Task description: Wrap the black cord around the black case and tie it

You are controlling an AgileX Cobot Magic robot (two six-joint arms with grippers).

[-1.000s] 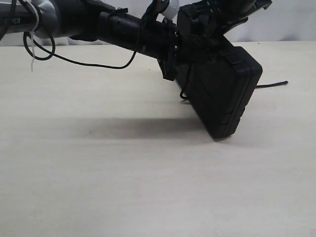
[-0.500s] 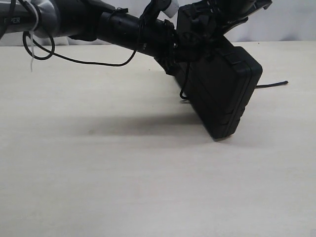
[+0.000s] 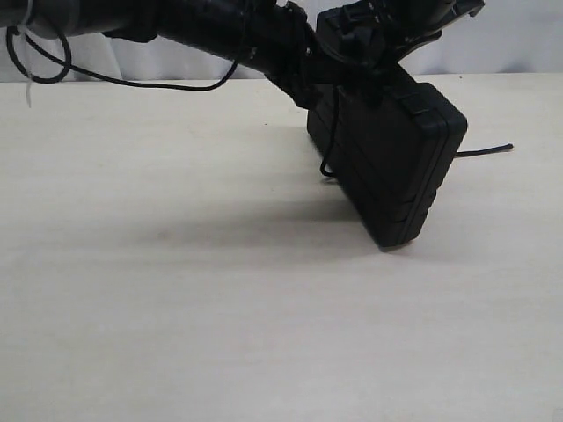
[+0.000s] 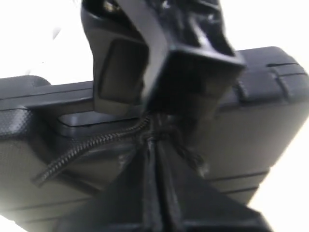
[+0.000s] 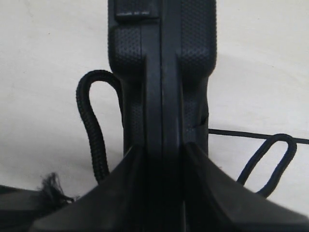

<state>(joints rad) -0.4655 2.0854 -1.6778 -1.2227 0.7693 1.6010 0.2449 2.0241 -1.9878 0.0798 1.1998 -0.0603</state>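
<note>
Standing upright: the black case (image 3: pixel 396 167), 1 long narrow edge resting along the bench (image 3: pixel 176 308). Hanging slack against its broad left face, a loop of the black cord (image 3: pixel 326 163), with 1 loose end trailing onto the bench beyond the case's far side. In the right wrist view, 2 slack bights, 1 on either side of the case's narrow edge, plus a frayed tuft of cord near the fingers. No tight turn visible round the case, and no finished knot to be seen. Judged early to midway, then: wrapping begun at most, cinching and tying all left to do. Impossible to tell about any turn on the hidden back face.

Clamped across the case's narrow edge, 1 finger on each face, steadying the upright case from above — the right tool (image 5: pixel 163 152). Pinched tight on the cord right at the case's face, forearm reaching in from the left to meet its partner near the case's top — the left tool (image 4: pixel 153 147).
</note>
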